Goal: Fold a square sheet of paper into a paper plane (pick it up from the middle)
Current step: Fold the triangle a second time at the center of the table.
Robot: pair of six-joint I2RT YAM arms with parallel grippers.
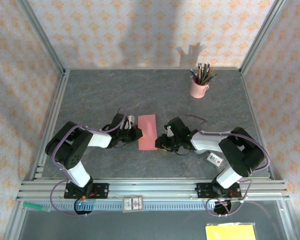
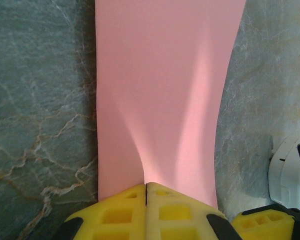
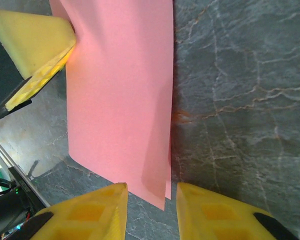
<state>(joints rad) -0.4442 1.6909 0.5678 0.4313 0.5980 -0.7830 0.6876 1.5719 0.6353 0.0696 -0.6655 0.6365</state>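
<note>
Only a first half-fold looked done: the square sheet of paper (image 1: 147, 132) lay doubled into a rectangle mid-table (image 1: 115, 95), the left gripper (image 2: 146, 200) pinching its left edge, the right gripper (image 3: 150, 210) spread astride its near right corner, all dart folds remaining.

a dark grey marbled table (image 1: 100, 95) sat between walls (image 1: 140, 30) patterned with orange flowers. a pink cup (image 1: 198, 90) of pencils (image 1: 204, 73) stood at one o'clock. a small white card (image 1: 214, 159) lay at four o'clock, a yellow pad (image 1: 230, 232) at five o'clock.
</note>
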